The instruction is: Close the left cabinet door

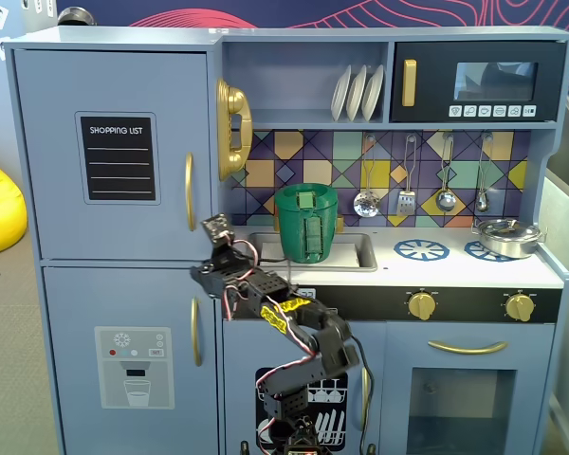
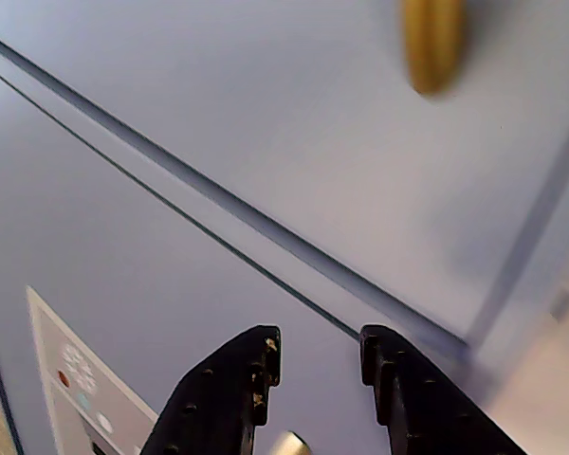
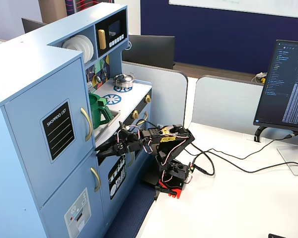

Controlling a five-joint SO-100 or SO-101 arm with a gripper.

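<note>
Empty gripper (image 2: 315, 353), jaws slightly parted, hovers at the fridge front.
Above it, the left cabinet door (image 1: 114, 152) appears shut; little seems left.

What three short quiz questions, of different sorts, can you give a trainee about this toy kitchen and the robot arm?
1. True or false: the left cabinet door with the "SHOPPING LIST" label looks shut in both fixed views.
2. Multiple choice: what stands in the sink? A) a green pitcher B) a red kettle C) a yellow bowl
3. Fill in: in the wrist view the gripper has its fingers ____ with nothing between them.

Key: 1 true; 2 A, the green pitcher; 3 apart (open).
</note>
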